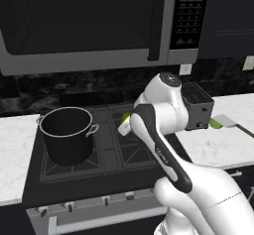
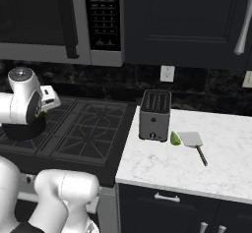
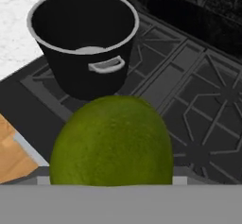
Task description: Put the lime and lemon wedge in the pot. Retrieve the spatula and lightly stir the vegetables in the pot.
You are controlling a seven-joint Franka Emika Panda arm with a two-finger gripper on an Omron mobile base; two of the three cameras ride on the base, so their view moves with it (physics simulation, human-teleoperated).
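The hand [image 1: 124, 125] grasps the lime [image 3: 112, 142] over the stove's middle, the pot [image 1: 67, 134] lying to its left.

The white arm rises from the base, bends at its dark elbow and leans forward, its tool [image 1: 126, 121] pointing down-left, jaws spread wide around a lime [image 3: 112, 142].

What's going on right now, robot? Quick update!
Gripper shut on round green lime. Black silver-rimmed pot ahead on stove, nothing between. Grey-bladed spatula waiting on counter.
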